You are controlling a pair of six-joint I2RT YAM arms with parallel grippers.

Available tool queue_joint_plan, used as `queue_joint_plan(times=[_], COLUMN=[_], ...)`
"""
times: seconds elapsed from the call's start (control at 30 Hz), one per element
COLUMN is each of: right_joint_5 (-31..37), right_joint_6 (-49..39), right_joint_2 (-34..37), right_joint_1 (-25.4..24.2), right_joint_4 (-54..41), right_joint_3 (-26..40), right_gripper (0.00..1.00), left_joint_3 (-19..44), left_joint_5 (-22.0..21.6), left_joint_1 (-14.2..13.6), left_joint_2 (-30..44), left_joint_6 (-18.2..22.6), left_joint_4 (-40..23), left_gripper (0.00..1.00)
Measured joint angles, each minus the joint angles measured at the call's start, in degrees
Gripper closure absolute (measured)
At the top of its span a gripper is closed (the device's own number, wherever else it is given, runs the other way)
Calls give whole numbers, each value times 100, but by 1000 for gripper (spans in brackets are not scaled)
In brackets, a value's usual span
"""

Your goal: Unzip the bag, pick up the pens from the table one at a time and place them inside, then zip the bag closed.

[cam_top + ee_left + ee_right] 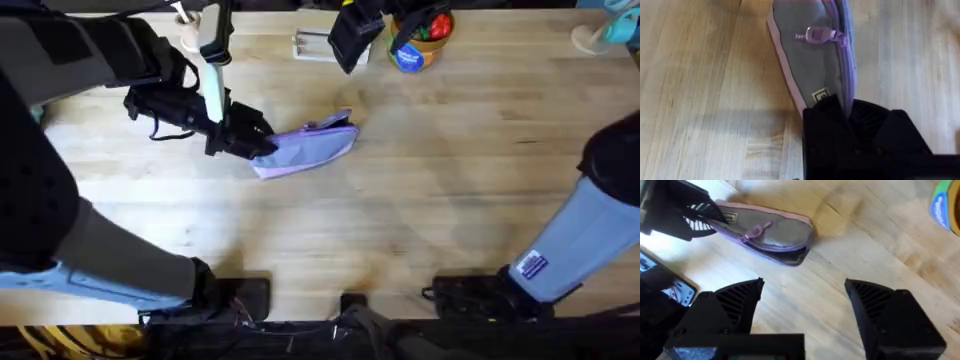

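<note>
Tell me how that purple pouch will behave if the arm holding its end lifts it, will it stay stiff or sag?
Probably sag: the bag looks like soft fabric, and the left end effector grips only one end. It lies flat on the table, so it should slide rather than roll if pushed. The zip pull hangs loose and would likely swing.

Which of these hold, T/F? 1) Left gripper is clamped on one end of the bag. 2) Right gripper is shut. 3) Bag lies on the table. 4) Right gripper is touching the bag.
1) True: the left gripper grips the end of the bag.
2) False: the right gripper is open, fingers wide apart.
3) True: it rests on the table.
4) False: it is apart from the bag, holding nothing.
</note>
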Motion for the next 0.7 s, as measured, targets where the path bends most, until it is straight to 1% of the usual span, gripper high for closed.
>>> queue_joint_plan(times=[0.23, 0.33, 0.4, 0.53, 0.7], right_joint_5=[341, 390, 423, 581, 539], right_joint_6=[12, 12, 13, 90, 320], right_joint_2=[-178, -282, -369, -718, -1551], right_joint_1=[-65, -130, -167, -249, -406], right_joint_4=[-290, -350, -307, 12, 861], right_joint_3=[-26, -261, -549, -1395, -2603], right_gripper=[5, 5, 5, 6, 5], left_joint_3=[0, 0, 0, 0, 0], left_joint_5=[2, 2, 2, 2, 2], left_joint_1=[0, 0, 0, 0, 0], left_joint_2=[0, 0, 0, 0, 1], left_joint_6=[-109, -121, -129, -131, -131], left_joint_4=[-11, -13, -12, -13, -11], left_gripper=[956, 956, 956, 956, 956])
